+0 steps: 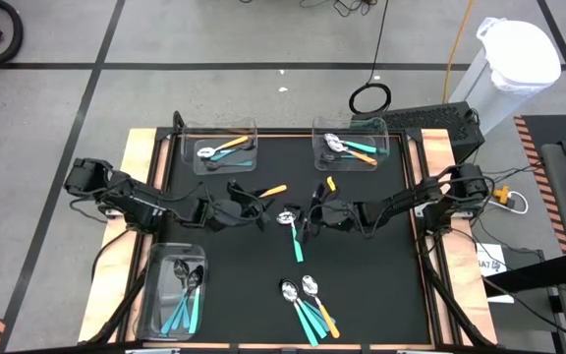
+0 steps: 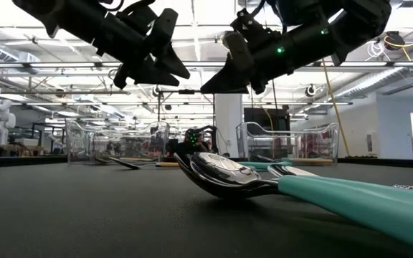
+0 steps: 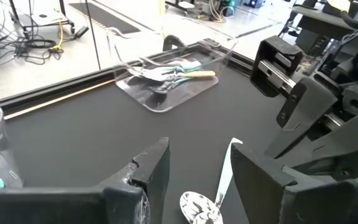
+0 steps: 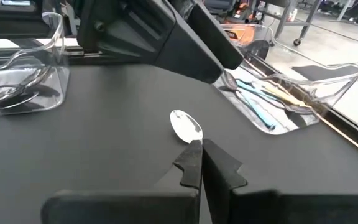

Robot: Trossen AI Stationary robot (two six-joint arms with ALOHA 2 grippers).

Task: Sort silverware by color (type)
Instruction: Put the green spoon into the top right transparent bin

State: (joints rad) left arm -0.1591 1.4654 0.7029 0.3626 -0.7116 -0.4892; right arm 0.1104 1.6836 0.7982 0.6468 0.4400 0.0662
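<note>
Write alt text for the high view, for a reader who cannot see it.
Two dark robot arms meet over a black table, the left gripper and right gripper flanking a teal-handled spoon. Three clear bins hold spoons; more spoons lie loose nearby.

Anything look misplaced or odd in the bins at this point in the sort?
Yes: both far bins mix colours. The far-left bin holds an orange spoon with a blue one, and the far-right bin also has orange beside blue. The near-left bin looks all teal.
</note>
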